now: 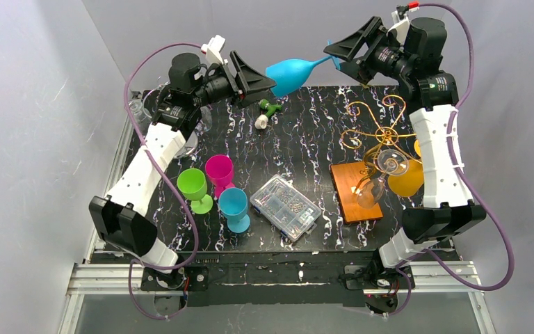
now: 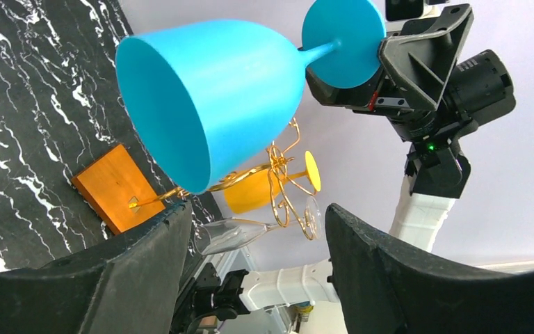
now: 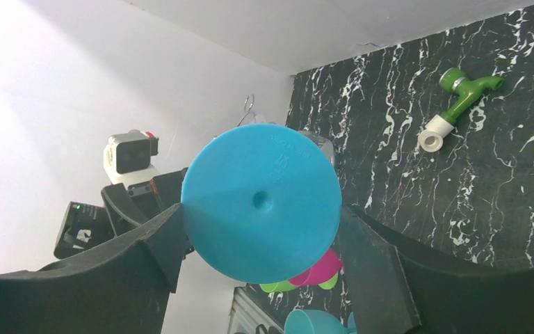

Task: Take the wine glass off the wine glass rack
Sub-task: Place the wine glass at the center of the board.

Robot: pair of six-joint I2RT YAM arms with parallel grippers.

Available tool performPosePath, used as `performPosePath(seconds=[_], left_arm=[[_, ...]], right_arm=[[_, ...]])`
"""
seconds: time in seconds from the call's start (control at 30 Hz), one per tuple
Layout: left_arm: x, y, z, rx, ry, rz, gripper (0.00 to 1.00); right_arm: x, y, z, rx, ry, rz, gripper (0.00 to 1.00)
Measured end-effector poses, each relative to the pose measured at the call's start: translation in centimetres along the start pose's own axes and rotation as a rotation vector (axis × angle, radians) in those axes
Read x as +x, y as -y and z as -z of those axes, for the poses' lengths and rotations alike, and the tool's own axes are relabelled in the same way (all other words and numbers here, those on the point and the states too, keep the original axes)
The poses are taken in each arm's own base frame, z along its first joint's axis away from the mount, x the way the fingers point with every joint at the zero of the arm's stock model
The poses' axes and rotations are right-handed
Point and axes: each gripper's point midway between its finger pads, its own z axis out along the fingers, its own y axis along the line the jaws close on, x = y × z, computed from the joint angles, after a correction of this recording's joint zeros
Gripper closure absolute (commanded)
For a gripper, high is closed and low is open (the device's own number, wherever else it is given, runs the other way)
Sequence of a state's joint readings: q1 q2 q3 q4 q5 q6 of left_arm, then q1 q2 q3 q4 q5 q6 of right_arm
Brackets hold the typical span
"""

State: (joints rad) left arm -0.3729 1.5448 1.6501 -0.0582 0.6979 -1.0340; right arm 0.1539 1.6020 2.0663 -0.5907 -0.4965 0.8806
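A blue wine glass [image 1: 293, 73] hangs sideways in the air above the far edge of the table. My right gripper [image 1: 337, 56] is shut on its round foot [image 3: 261, 202]. The bowl [image 2: 208, 97] points at my left gripper [image 1: 268, 83], which is open and empty, with the bowl's rim just in front of its fingertips. The golden wire rack [image 1: 372, 129] stands on its orange-brown wooden base [image 1: 356, 191] at the right. A clear wine glass [image 1: 382, 174] and a yellow glass [image 1: 407, 177] hang from it.
Green [image 1: 195, 186], pink [image 1: 219, 170] and teal [image 1: 234, 205] goblets stand at the front left. A clear plastic compartment box [image 1: 285, 207] lies at the front centre. A green and white pipe fitting [image 1: 270, 111] lies at the back.
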Motion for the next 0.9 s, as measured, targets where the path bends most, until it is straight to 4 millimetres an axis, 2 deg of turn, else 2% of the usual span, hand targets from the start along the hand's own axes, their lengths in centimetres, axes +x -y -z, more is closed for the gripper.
performPosePath(seconds=[0.37, 0.67, 0.8, 0.83, 0.9], left_arm=[[-0.2, 0.4, -0.7, 0.074, -0.018, -0.015, 0.39], [-0.2, 2.0, -0.3, 0.159, -0.016, -0.007, 0.68], [0.1, 2.5, 0.2, 0.180, -0.009, 0.000, 0.93], [0.2, 2.7, 0.4, 0.184, -0.006, 0.002, 0.99], [0.3, 3.4, 0.8, 0.205, 0.000, -0.007, 1.00]], right_arm=[[1.3, -0.6, -0.4, -0.083, -0.065, -0.039, 0.54], [2.4, -1.0, -0.2, -0.133, -0.108, -0.070, 0.54], [2.5, -1.9, 0.3, -0.171, -0.111, -0.066, 0.53], [2.5, -2.1, 0.5, -0.177, -0.110, -0.066, 0.51], [2.8, -2.0, 0.6, -0.178, -0.115, -0.081, 0.36]])
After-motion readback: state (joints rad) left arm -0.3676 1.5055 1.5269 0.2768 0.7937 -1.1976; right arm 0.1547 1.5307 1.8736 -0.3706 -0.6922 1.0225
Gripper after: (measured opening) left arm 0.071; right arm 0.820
